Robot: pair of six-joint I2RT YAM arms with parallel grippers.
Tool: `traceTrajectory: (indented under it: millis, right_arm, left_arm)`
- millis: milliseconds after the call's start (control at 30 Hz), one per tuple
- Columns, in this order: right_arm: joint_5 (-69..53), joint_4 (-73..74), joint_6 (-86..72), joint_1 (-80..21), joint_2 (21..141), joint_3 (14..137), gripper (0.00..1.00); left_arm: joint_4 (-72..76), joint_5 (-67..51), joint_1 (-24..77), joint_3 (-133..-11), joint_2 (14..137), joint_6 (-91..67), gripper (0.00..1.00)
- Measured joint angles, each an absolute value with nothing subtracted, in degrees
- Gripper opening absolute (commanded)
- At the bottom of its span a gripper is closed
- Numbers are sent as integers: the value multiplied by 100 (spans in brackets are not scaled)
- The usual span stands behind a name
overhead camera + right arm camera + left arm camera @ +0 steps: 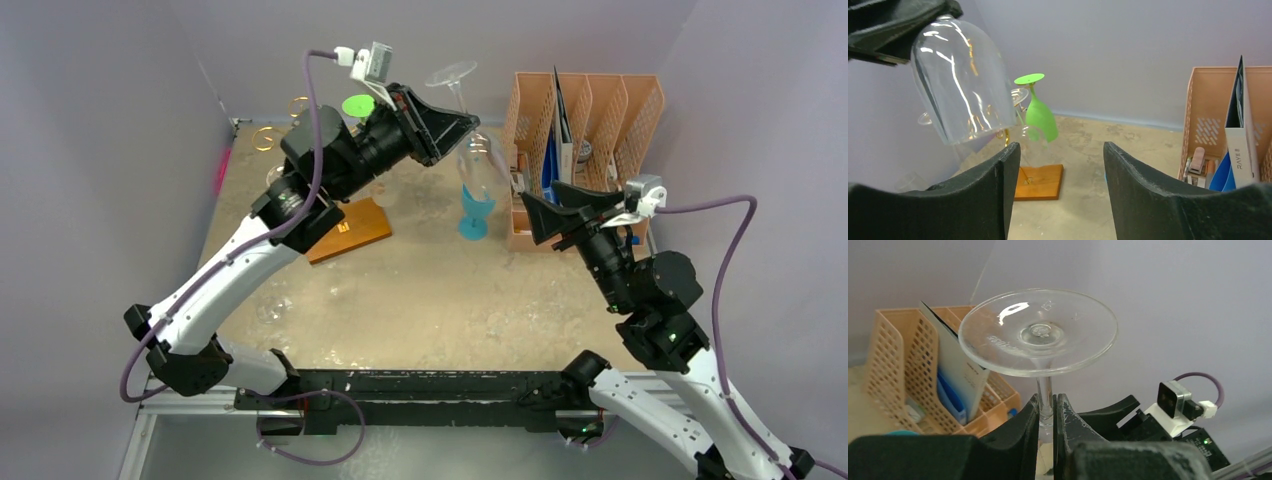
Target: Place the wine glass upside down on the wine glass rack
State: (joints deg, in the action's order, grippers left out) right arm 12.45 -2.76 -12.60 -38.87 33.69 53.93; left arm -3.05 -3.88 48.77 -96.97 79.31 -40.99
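Note:
A clear wine glass [470, 150] hangs upside down above the table, its round foot [1038, 332] uppermost. My left gripper [1047, 407] is shut on its stem, high over the table's middle [466, 122]. The bowl [963, 80] points down, to the right of the wine glass rack. The rack has gold wire curls [266, 138] and a brown wooden base [350, 228]. A green glass [1040, 115] hangs inverted on it. My right gripper [1058, 155] stands open with nothing between its fingers, high over the table and to the right of the clear glass [540, 205].
An orange plastic file organiser [585, 120] with papers stands at the back right, just behind the right gripper. A blue-footed glass [476, 215] stands on the table below the held glass. Purple walls close in the left, back and right.

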Motion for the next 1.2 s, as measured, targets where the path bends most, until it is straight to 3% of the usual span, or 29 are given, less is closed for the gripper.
traceTrajectory:
  millis: [367,600,867,1200]
  right_arm:
    - [1199,14,-1299,-3887,3457,5391,66]
    - [1098,80,-1415,-3887,3699,5391,66]
    - [1092,95,-1557,-3887,3907,5391,66]
    - [1096,152,-1614,-3887,3983,5415,66]
  left_arm:
    - [-2670,-379,4084,-11218,7933,-1623,0]
    - [-4001,980,3863,-12232,7990,-379,0]
    - [-4206,3013,3282,-12046,7948,805,0]
    - [-4567,3037,1181,-11448,7802,701,0]
